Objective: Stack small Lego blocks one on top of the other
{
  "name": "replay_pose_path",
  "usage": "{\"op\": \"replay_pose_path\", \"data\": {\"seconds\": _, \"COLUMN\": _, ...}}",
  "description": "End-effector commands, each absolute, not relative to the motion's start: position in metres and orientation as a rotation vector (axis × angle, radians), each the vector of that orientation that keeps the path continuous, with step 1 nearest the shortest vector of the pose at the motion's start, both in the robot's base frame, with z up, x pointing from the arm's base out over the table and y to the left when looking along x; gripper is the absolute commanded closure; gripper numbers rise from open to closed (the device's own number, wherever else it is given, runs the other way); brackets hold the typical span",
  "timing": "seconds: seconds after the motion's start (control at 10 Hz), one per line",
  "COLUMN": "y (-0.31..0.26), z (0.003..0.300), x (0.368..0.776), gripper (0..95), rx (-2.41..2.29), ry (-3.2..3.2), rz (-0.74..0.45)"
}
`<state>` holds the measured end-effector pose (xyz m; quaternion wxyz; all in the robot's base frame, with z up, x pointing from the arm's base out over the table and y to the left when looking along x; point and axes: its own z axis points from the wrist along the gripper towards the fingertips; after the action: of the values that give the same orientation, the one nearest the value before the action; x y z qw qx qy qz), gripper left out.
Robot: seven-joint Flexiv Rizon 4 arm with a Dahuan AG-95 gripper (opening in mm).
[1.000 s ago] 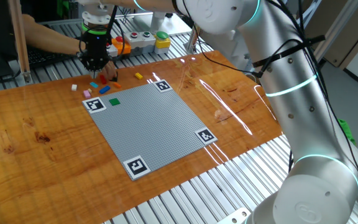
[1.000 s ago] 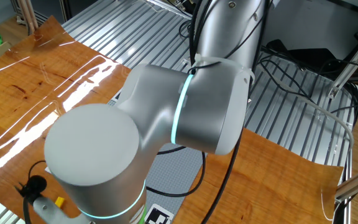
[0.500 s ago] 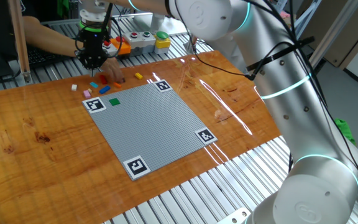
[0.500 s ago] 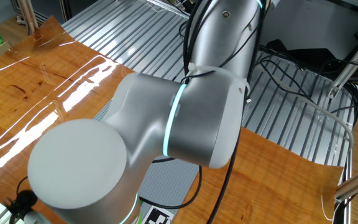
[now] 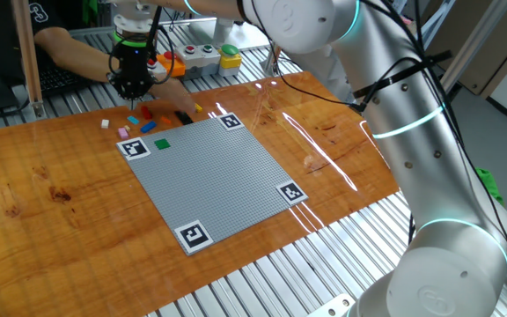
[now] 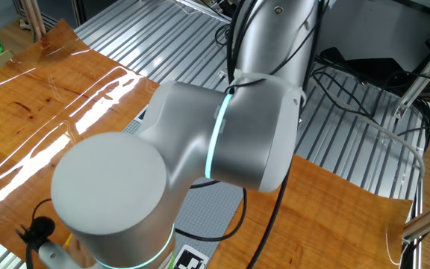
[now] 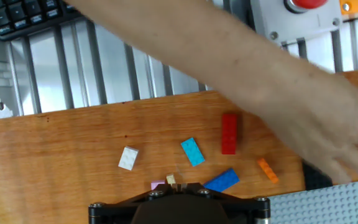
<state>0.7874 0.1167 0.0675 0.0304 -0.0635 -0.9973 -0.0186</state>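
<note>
**Loose bricks at the far-left corner of the baseplate, claw shut above them**

The small Lego blocks lie scattered on the wooden desk [image 5: 77, 202], just off the far-left corner of the grey baseplate [image 5: 214, 176]. In the hand view a red brick [image 7: 229, 132] lies lengthwise, a light blue brick [image 7: 192, 151] just left of it, a darker blue brick [image 7: 222, 180] nearer the camera, an orange brick [image 7: 267, 169] to the right and a white brick [image 7: 128, 158] well apart to the left. A pink piece [image 7: 157, 185] peeks out at the claw's housing. All are small glossy studded rectangles, none stacked. A green brick [image 5: 162, 143] sits on the baseplate itself, near its corner marker [image 5: 133, 148].

The claw [image 5: 132, 91] hangs pointing down above the cluster, its jaws fully closed with nothing seen between them.

A person's hand [image 7: 316, 124], blurred, reaches across the blocks from the far side and covers the right part of the group, leaving little free room there. To the left of the white brick the desk is bare, smooth, varnished wood with glare streaks. The desk's far edge runs just behind the bricks; beyond it lie ribbed metal slats and a button box [image 5: 205, 55]. The baseplate is finely studded, matte, with black-and-white square markers at its corners.
</note>
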Motion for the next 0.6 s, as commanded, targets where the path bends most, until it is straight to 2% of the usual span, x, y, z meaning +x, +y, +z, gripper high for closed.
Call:
{"op": "replay_pose_path", "data": {"seconds": 0.1, "y": 0.1176, "z": 0.0673, "x": 0.7913, "gripper": 95.0, "rx": -0.201, "ry": -3.064, "rz": -0.056}}
{"op": "replay_pose_path", "data": {"seconds": 0.6, "y": 0.1188, "z": 0.0648, "x": 0.7911, "gripper": 95.0, "rx": -0.228, "ry": -3.061, "rz": -0.051}}
